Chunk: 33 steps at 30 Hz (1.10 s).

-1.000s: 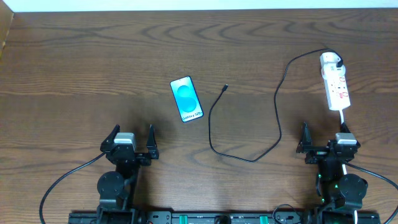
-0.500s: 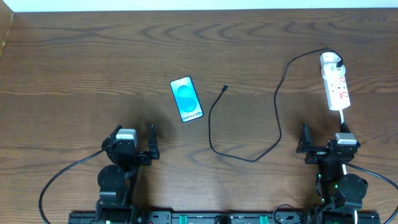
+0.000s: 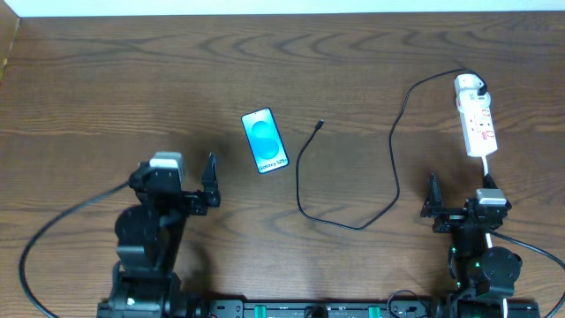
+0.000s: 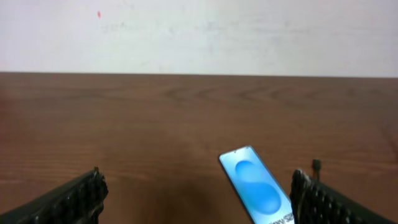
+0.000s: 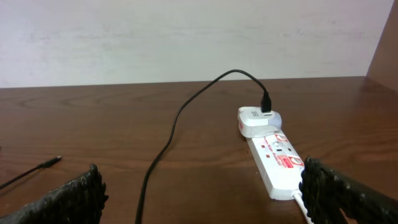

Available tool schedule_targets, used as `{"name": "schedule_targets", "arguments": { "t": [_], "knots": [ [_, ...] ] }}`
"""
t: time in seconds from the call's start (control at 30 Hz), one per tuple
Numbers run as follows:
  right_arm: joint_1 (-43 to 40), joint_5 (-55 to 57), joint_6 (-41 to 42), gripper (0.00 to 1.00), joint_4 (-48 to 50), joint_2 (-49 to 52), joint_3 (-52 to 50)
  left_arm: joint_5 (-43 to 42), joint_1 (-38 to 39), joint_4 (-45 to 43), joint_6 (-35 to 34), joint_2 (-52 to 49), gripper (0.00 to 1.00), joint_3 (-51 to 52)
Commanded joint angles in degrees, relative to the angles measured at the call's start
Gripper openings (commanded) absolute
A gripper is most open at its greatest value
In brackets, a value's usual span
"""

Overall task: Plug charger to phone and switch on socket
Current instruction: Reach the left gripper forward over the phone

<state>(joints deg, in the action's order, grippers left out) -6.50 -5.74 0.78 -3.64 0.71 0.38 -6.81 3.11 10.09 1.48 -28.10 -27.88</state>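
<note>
The phone lies flat on the wooden table with its blue screen up; it also shows in the left wrist view. The black charger cable loops across the table, its loose connector tip lying right of the phone, apart from it. Its white plug sits in the far end of the white socket strip, which also shows in the right wrist view. My left gripper is open and empty, below-left of the phone. My right gripper is open and empty, just below the strip.
The table's far edge meets a white wall. The strip's white lead runs down toward my right arm. The cable's lower loop lies between the two arms.
My left arm has risen and moved forward and left. The right arm, phone, cable and strip have not moved.
</note>
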Motion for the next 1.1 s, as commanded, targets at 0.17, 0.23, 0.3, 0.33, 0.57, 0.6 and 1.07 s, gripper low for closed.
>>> {"name": "schedule_targets", "arguments": {
  "t": [0.17,0.23,0.3,0.33,0.57,0.6,1.07],
  "knots": [
    [0.59,0.04,-0.63,0.99,-0.22,-0.22,-0.07,-7.23,-0.13,5.31,-0.52,-11.69,0.96,-16.04],
    [0.59,0.04,-0.66,0.99,-0.22,-0.22,-0.07,-7.41,-0.13,6.78,-1.77,-15.43,0.96,-19.56],
    [0.59,0.04,-0.63,0.99,-0.22,-0.22,-0.07,-8.15,-0.13,8.09,-2.45,-19.34,0.96,-22.80],
    [0.59,0.04,-0.66,0.99,-0.22,-0.22,-0.07,-8.68,-0.13,8.66,-2.64,-20.68,0.96,-23.93],
    [0.59,0.04,-0.63,0.99,-0.22,-0.22,-0.07,-10.82,-0.13,16.98,-5.60,-34.56,0.96,-36.68],
    [0.59,0.04,-0.66,0.99,-0.22,-0.22,-0.07,-10.82,-0.13,18.21,-5.97,-36.02,0.96,-38.05],
    [0.59,0.04,-0.66,0.99,-0.22,-0.22,-0.07,-13.14,3.74,29.81,-8.04,-61.66,0.96,-55.67]
  ]
}}
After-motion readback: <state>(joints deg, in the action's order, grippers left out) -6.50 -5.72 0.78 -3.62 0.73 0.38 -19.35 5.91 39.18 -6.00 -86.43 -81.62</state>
